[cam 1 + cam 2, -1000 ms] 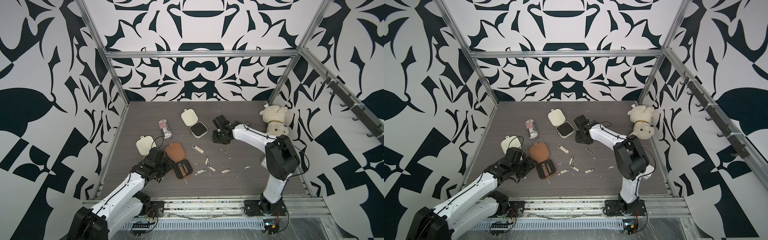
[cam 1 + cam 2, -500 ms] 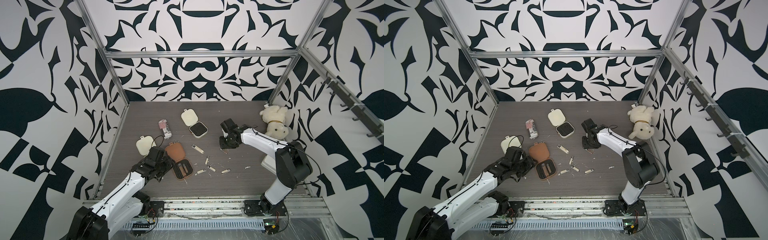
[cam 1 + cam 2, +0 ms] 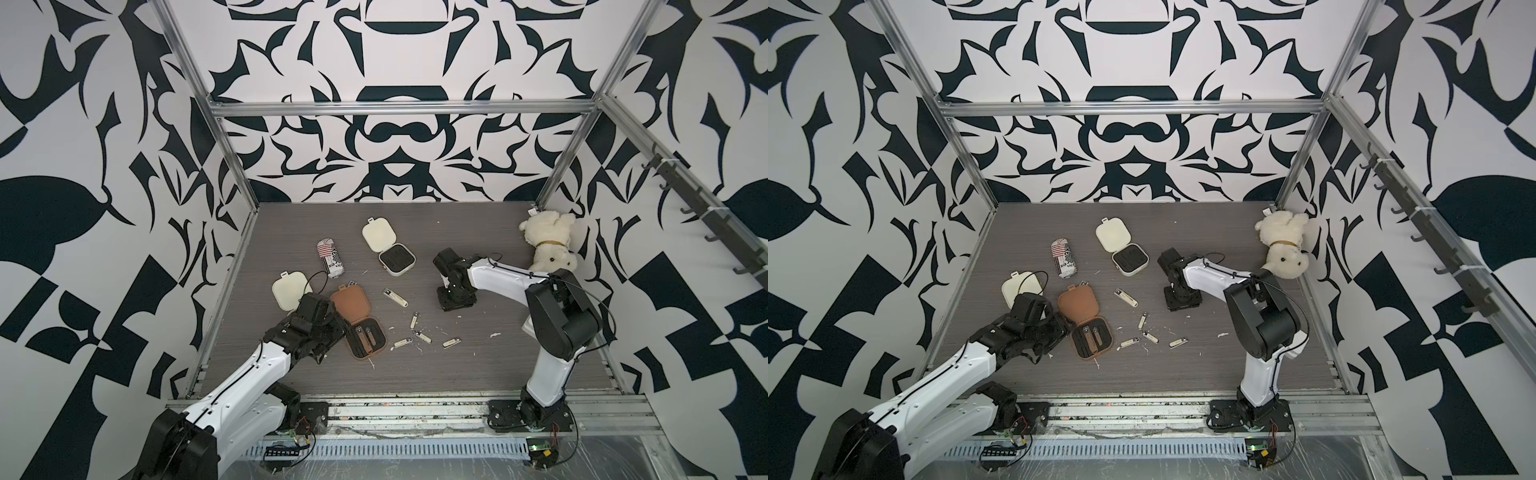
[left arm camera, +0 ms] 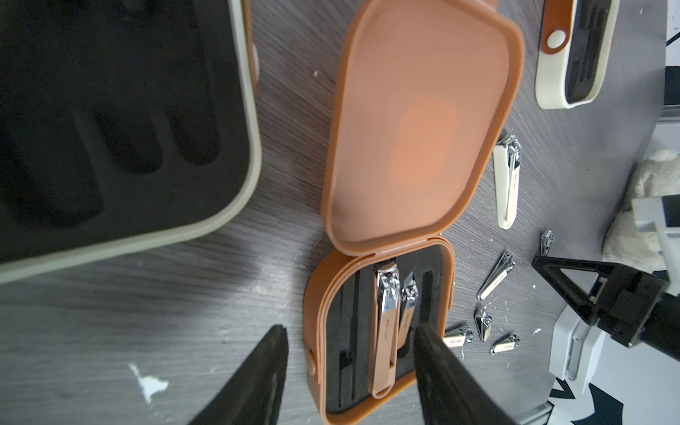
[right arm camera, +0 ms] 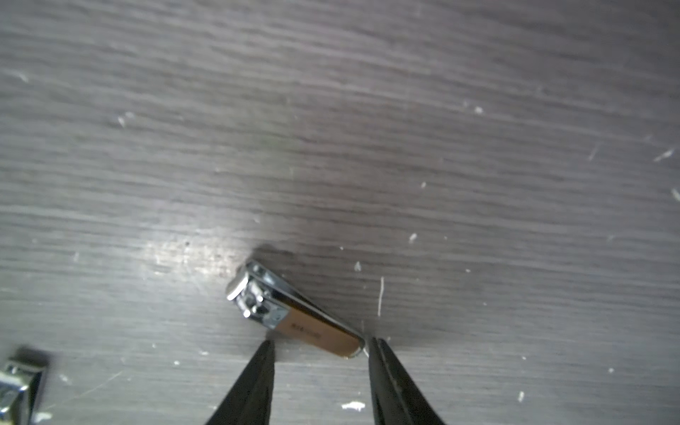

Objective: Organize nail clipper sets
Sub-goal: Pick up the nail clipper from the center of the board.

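Both top views high over the whole table; wrist views low, close.

Both top views: bright, even, diffuse light; faint soft shadows on the worktop; frame rails bow toward the picture edges. Left wrist view: the nearby cream case is out of focus; sheen on the worktop. Right wrist view: glare patch beside the clipper, which casts a dark shadow; mild overall softness.

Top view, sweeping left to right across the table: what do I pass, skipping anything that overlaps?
cream case beside the left arm → striped can → open cream case → right claw → plush dog. The brown case overlaps the can and the open case, so it is left out.
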### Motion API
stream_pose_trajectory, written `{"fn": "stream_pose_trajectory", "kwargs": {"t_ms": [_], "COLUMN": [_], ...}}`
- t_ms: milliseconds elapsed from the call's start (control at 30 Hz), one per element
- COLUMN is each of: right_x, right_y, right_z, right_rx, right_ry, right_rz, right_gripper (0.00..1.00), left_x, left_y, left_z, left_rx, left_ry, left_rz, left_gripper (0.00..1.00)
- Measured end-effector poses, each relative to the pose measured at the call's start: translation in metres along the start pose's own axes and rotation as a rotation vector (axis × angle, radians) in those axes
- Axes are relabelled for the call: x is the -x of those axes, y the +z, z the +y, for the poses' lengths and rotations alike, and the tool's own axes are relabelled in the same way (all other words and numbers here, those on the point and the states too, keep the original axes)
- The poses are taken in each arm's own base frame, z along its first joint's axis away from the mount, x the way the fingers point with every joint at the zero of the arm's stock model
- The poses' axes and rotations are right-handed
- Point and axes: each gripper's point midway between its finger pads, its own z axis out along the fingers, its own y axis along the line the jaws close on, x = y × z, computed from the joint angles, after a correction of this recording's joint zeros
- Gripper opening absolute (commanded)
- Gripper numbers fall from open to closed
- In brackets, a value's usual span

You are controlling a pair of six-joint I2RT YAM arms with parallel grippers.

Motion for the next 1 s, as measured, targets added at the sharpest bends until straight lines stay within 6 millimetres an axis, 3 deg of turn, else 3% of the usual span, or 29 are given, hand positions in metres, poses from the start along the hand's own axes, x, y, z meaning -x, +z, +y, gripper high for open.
{"fn": "stream_pose_trajectory", "kwargs": {"t_ms": [200, 400, 467, 633, 1000], "right_x": [0.015, 0.030, 0.031, 0.031, 0.028], "right_y": [0.002, 0.003, 0.004, 0.004, -0.008], "right_z": [0.005, 0.009, 0.008, 0.009, 0.020], "right_rx": [-0.002, -0.009, -0.011, -0.007, 0.036], "right_ry": [-0.013, -0.019, -0.019, -0.016, -0.012], "right_rz": [-0.011, -0.026, -0.027, -0.027, -0.040], "right_gripper": [0.43, 0.31, 0.23, 0.16, 0.09], "left_x": [0.000, 0.000, 0.000, 0.000, -0.001], "left_y": [0.001, 0.001, 0.002, 0.004, 0.009], "left_z": [0.000, 0.000, 0.000, 0.001, 0.004], "left_rx": [-0.001, 0.003, 0.004, 0.007, 0.029], "left_ry": [0.000, -0.004, -0.005, -0.009, -0.009], "left_rz": [0.000, 0.002, 0.003, 0.004, 0.015], "left_gripper": [0.59, 0.59, 0.59, 0.59, 0.59]}}
